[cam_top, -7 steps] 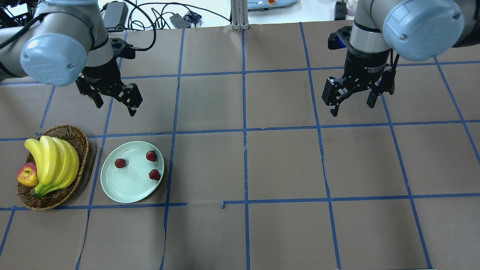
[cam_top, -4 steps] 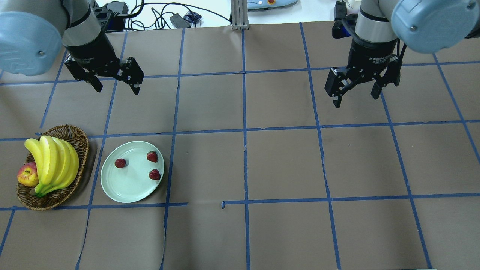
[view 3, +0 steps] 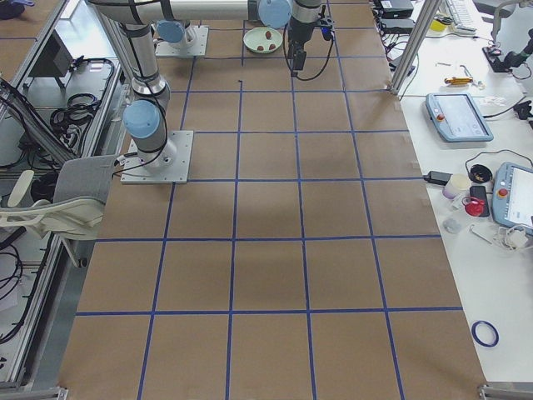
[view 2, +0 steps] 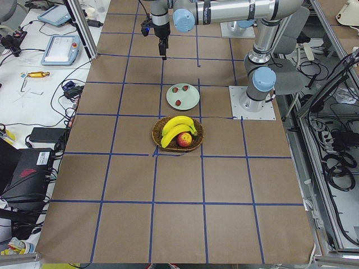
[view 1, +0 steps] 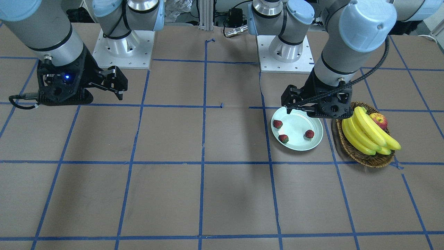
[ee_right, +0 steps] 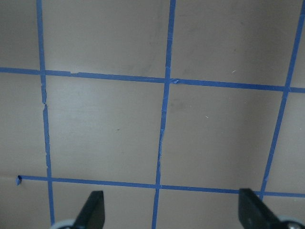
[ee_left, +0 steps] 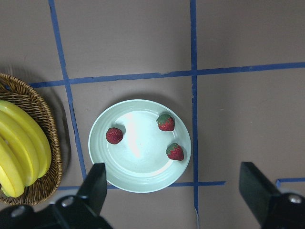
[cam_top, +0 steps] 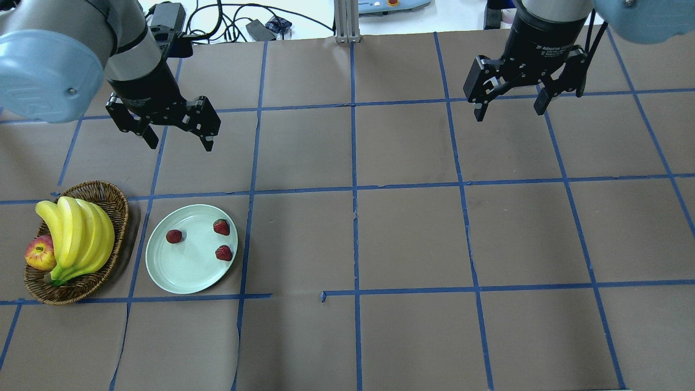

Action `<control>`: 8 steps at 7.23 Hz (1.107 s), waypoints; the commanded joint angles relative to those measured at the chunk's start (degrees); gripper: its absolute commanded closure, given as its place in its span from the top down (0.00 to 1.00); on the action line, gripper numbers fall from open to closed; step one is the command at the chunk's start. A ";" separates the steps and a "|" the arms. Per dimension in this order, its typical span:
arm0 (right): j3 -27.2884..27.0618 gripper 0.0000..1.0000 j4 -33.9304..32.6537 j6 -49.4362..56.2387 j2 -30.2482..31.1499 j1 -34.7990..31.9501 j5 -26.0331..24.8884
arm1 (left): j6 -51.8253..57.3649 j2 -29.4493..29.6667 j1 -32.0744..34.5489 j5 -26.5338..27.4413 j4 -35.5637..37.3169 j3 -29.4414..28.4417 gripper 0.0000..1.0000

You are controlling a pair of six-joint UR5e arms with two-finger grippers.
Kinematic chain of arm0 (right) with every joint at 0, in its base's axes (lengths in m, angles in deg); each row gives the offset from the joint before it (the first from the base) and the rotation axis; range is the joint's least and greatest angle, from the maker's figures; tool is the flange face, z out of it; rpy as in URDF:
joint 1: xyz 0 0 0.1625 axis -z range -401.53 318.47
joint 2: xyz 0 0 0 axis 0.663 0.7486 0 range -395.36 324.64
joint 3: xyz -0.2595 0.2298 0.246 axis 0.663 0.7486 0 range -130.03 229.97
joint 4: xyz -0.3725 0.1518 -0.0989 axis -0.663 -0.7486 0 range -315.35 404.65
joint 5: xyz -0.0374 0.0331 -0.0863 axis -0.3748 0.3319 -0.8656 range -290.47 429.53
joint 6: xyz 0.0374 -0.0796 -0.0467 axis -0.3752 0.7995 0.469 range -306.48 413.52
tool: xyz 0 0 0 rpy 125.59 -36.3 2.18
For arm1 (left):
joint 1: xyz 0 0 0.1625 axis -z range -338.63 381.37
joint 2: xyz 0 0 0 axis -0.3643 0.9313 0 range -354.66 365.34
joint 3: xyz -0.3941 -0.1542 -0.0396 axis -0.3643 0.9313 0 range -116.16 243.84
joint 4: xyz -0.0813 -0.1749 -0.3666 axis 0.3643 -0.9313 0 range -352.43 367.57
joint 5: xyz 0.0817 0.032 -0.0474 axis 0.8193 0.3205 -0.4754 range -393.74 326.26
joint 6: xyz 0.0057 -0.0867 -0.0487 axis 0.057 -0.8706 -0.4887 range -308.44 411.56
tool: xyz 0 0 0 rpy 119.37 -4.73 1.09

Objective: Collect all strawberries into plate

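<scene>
Three red strawberries lie apart on the pale mint plate at the table's left. They also show in the left wrist view on the plate, and in the front-facing view on the plate. My left gripper is open and empty, high behind the plate. My right gripper is open and empty, high over the far right of the table.
A brown wicker basket with yellow bananas and a red-yellow apple stands just left of the plate. Blue tape lines cross the brown table cover. Cables and power bricks lie beyond the far edge.
Both arms kept rising and shifting; the right gripper moved toward the far edge, the left gripper a little right. Both stay open. Strawberries and plate have not moved.
</scene>
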 commanded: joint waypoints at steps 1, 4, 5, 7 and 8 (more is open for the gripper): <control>-0.73 1.00 -0.16 -1.28 0.07 -0.60 0.78 | -0.72 -0.39 1.10 0.29 0.26 0.16 1.00; -1.00 1.00 -0.08 -0.75 -0.72 -1.48 -0.01 | -0.64 -1.01 1.28 0.03 -0.18 -0.36 1.00; -1.52 1.00 -0.42 -0.40 -1.33 -1.39 -0.01 | -0.64 -1.53 1.10 0.38 -0.18 -0.89 1.00; -1.88 1.00 -0.17 -1.10 -1.34 -1.48 0.25 | -0.64 -2.93 1.19 0.12 -1.75 -1.24 1.00; -1.88 1.00 -0.16 -1.19 -1.25 -1.48 0.16 | -0.64 -3.03 1.19 0.12 -2.11 -1.16 1.00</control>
